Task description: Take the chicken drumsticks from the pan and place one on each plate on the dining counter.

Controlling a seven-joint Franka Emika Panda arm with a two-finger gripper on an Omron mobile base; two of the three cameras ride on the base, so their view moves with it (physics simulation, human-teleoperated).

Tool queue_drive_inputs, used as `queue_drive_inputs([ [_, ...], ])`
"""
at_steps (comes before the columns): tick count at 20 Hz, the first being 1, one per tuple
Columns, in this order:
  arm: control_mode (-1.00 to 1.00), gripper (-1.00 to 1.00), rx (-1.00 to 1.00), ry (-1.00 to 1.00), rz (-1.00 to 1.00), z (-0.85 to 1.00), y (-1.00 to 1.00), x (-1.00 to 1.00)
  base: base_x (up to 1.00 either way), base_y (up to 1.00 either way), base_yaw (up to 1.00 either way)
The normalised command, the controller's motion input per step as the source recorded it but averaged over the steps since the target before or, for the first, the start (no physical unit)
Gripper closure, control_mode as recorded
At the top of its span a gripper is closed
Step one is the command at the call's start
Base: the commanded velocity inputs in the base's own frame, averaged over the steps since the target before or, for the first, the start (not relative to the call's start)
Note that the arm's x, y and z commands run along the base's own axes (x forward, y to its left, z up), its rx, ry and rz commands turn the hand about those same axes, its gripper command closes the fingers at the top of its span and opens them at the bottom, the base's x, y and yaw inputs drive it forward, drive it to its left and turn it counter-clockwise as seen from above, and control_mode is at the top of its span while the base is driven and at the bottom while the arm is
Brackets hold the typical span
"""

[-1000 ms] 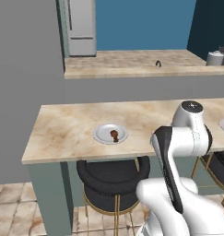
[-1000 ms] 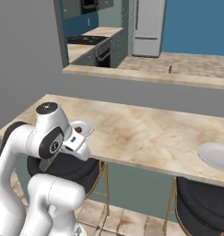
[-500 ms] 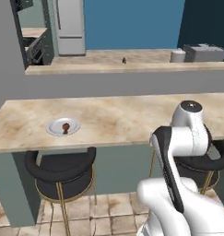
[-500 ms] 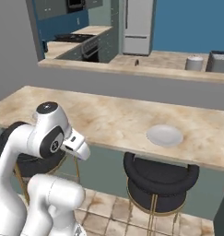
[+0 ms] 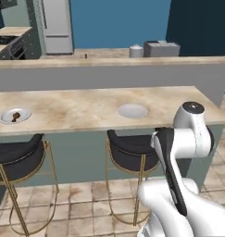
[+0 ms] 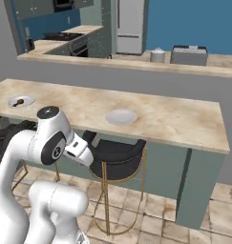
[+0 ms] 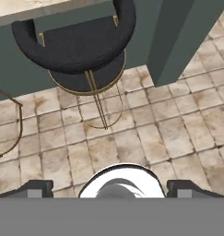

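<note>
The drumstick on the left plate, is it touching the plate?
Touching. The left base view shows the drumstick lying inside the left plate on the dining counter.

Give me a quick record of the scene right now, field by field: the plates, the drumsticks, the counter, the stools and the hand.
dining counter: long beige marble top on a grey-green base
left plate: near the counter's left end, holds one chicken drumstick
right plate: near the middle of the counter, empty
stools: two black-cushioned, gold-legged, tucked under the counter
hand: open, holding nothing, aimed down at the tiled floor beside a stool
task state: one plate served, one not yet
</note>
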Motion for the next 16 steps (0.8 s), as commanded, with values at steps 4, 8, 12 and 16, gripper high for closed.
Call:
queue_drive_inputs([
  [4, 1.00, -1.00, 0.00, 0.00, 0.00, 0.00, 0.00, 0.00, 0.00, -1.00, -0.01],
  [8, 1.00, -1.00, 0.00, 0.00, 0.00, 0.00, 0.00, 0.00, 0.10, -1.00, -0.08],
  [12, 1.00, -1.00, 0.00, 0.00, 0.00, 0.00, 0.00, 0.00, 0.35, -1.00, -0.27],
  [16, 1.00, -1.00, 0.00, 0.00, 0.00, 0.00, 0.00, 0.00, 0.59, -1.00, -0.38],
])
